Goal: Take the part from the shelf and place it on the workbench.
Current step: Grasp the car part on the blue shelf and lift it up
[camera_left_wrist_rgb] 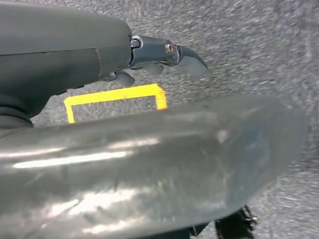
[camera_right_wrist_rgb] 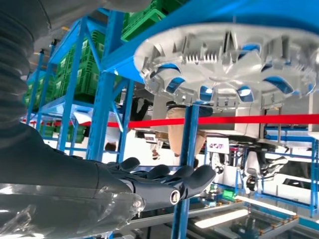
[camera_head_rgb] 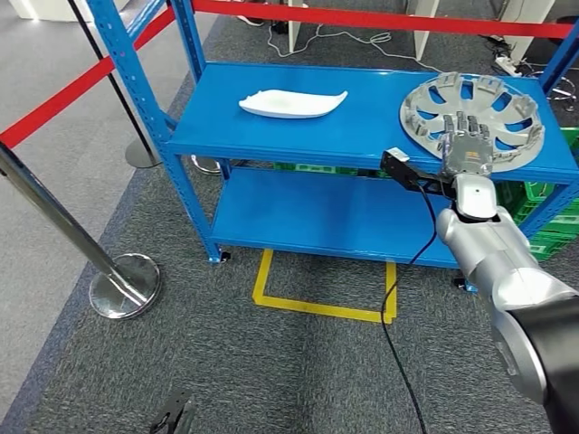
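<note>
Here the right hand [camera_head_rgb: 466,149] hovers, fingers spread and empty, over the near rim of the round silver-grey plastic wheel cover [camera_head_rgb: 471,108] on the blue metal shelf [camera_head_rgb: 308,127]; lower squarely, then clasp the rim firmly.

We count one silver wheel cover [camera_head_rgb: 472,116] under the fingers, one white part [camera_head_rgb: 292,103] well apart, three stanchion bases [camera_head_rgb: 125,285].

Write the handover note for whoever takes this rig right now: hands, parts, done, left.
Right hand: fingers straight and apart, holding nothing, raised over the near rim of the silver wheel cover.
Left hand: hangs low over the carpet, holding nothing.
Parts: wheel cover lies flat on the right of the blue shelf, top level; a white curved part lies to its left.
Done: the reach to the shelf.
Left: grip, lift, carry to the workbench.
</note>
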You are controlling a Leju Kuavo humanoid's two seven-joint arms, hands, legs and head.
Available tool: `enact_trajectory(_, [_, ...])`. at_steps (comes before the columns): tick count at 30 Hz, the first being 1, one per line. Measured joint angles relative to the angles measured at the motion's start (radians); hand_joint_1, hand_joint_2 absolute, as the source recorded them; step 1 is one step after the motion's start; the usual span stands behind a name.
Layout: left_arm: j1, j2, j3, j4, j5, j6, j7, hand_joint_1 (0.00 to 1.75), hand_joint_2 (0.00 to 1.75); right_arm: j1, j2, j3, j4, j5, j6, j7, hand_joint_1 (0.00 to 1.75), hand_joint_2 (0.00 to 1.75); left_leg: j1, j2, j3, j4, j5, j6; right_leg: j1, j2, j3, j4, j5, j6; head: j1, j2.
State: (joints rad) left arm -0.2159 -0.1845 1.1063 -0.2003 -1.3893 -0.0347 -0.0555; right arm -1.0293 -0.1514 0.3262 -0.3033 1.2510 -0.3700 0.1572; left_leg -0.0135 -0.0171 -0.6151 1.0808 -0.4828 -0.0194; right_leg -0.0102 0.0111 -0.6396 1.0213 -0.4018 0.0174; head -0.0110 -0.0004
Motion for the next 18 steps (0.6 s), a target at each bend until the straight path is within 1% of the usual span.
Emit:
enact_trajectory(2, [0.001, 0.0, 0.0, 0.0, -0.001, 0.0, 0.0, 0.0, 0.0, 0.003, 0.0, 0.0, 0.0, 0.001, 0.0, 0.0, 0.0, 1.75, 0.005, 0.001, -0.086, 0.13, -0.038, -0.009, 0.0, 0.0, 0.014, 0.0, -0.014, -0.003, -0.003, 0.0])
enact_trajectory(3, [0.002, 0.0, 0.0, 0.0, -0.001, 0.0, 0.0, 0.0, 0.0, 0.007, 0.0, 0.0, 0.0, 0.002, 0.0, -0.001, 0.0, 1.75, 0.006, 0.001, -0.125, 0.178, -0.048, -0.011, 0.0, -0.001, 0.023, 0.0, -0.022, -0.002, -0.002, 0.0])
enact_trajectory(4, [0.004, 0.0, 0.0, 0.0, -0.001, 0.0, 0.0, 0.0, 0.0, 0.011, 0.0, 0.0, 0.0, 0.002, 0.0, -0.001, 0.0, 1.75, 0.007, 0.002, -0.151, 0.197, -0.042, -0.011, -0.001, -0.001, 0.034, 0.0, -0.031, -0.002, -0.002, 0.0])
enact_trajectory(5, [0.005, 0.0, 0.0, 0.0, -0.002, 0.0, 0.0, 0.0, 0.0, 0.013, 0.001, 0.0, 0.0, 0.003, 0.0, -0.001, 0.0, 1.75, 0.007, 0.002, -0.158, 0.177, -0.016, -0.011, -0.001, -0.002, 0.046, 0.0, -0.04, -0.001, -0.002, 0.0])
enact_trajectory(6, [0.006, 0.0, 0.0, 0.0, -0.002, 0.0, 0.0, 0.0, 0.0, 0.014, 0.002, 0.0, 0.0, 0.003, 0.0, -0.002, 0.0, 1.75, 0.007, 0.002, -0.148, 0.13, 0.026, -0.009, -0.002, -0.003, 0.059, 0.0, -0.049, 0.001, -0.002, 0.0])
enact_trajectory(7, [0.006, 0.0, 0.0, 0.0, -0.002, 0.0, 0.0, 0.0, 0.0, 0.015, 0.002, 0.0, 0.0, 0.004, 0.0, -0.002, 0.0, 1.75, 0.008, 0.005, -0.128, 0.062, 0.081, -0.008, -0.003, -0.003, 0.072, -0.001, -0.059, 0.005, -0.002, 0.0])
enact_trajectory(8, [0.006, 0.0, 0.0, 0.0, -0.002, 0.0, 0.0, 0.0, 0.0, 0.014, 0.003, 0.0, 0.0, 0.005, 0.0, -0.003, 0.0, 1.75, 0.008, 0.008, -0.107, -0.005, 0.12, -0.006, -0.003, -0.003, 0.083, 0.0, -0.069, 0.009, -0.003, 0.0])
enact_trajectory(9, [0.005, 0.0, 0.0, 0.0, -0.002, 0.0, 0.0, 0.0, 0.0, 0.013, 0.004, 0.0, 0.0, 0.006, 0.0, -0.003, 0.0, 1.75, 0.007, 0.012, -0.091, -0.053, 0.142, -0.001, -0.002, -0.002, 0.09, -0.001, -0.078, 0.015, -0.005, 0.0])
enact_trajectory(10, [0.005, 0.0, 0.0, 0.0, -0.003, 0.0, 0.001, 0.0, 0.0, 0.012, 0.005, 0.0, 0.0, 0.007, 0.0, -0.003, 0.0, 1.75, 0.007, 0.014, -0.08, -0.085, 0.153, 0.004, 0.0, -0.001, 0.096, -0.001, -0.083, 0.022, -0.006, 0.0])
enact_trajectory(11, [0.005, 0.0, 0.0, 0.0, -0.003, 0.0, 0.001, 0.0, 0.0, 0.011, 0.005, -0.001, 0.0, 0.008, 0.0, -0.003, 0.0, 1.75, 0.007, 0.015, -0.075, -0.096, 0.142, 0.012, 0.001, -0.001, 0.102, -0.001, -0.086, 0.027, -0.007, 0.0])
enact_trajectory(13, [0.004, -0.001, 0.0, 0.0, -0.003, 0.0, 0.001, 0.0, 0.0, 0.01, 0.005, -0.002, -0.003, 0.01, 0.0, -0.003, 0.0, 1.75, 0.007, 0.013, -0.062, -0.1, 0.136, 0.028, 0.0, -0.002, 0.109, 0.003, -0.094, 0.037, -0.004, 0.0])
enact_trajectory(14, [0.003, -0.001, 0.0, 0.0, -0.003, 0.0, 0.001, 0.0, 0.0, 0.009, 0.006, -0.002, -0.004, 0.011, 0.0, -0.004, 0.0, 1.75, 0.007, 0.011, -0.054, -0.1, 0.13, 0.034, 0.0, -0.003, 0.1, 0.025, -0.107, 0.039, -0.003, 0.0])
enact_trajectory(15, [0.002, -0.001, 0.0, 0.0, -0.003, 0.0, 0.001, 0.0, 0.0, 0.008, 0.006, -0.003, -0.005, 0.011, 0.0, -0.004, 0.0, 1.75, 0.006, 0.01, -0.045, -0.1, 0.126, 0.041, 0.0, -0.003, 0.077, 0.067, -0.127, 0.04, -0.001, 0.0])
enact_trajectory(16, [0.001, -0.002, 0.0, 0.0, -0.003, 0.0, 0.001, 0.0, 0.0, 0.007, 0.006, -0.004, -0.005, 0.011, 0.0, -0.005, 0.0, 1.75, 0.005, 0.009, -0.038, -0.101, 0.119, 0.046, 0.001, -0.004, 0.04, 0.131, -0.152, 0.04, 0.001, 0.0])
enact_trajectory(17, [0.001, -0.001, 0.0, 0.0, -0.003, 0.0, 0.001, 0.0, 0.0, 0.008, 0.006, -0.005, -0.005, 0.011, 0.0, -0.005, 0.0, 1.75, 0.003, 0.007, -0.031, -0.1, 0.112, 0.049, 0.003, -0.003, -0.003, 0.2, -0.175, 0.041, 0.002, 0.0])
enact_trajectory(18, [0.002, -0.002, 0.0, 0.0, -0.003, 0.0, 0.001, 0.0, 0.0, 0.01, 0.006, -0.006, -0.005, 0.011, 0.0, -0.005, 0.0, 1.75, 0.002, 0.006, -0.022, -0.1, 0.105, 0.052, 0.004, -0.003, -0.043, 0.253, -0.189, 0.041, 0.004, 0.0])
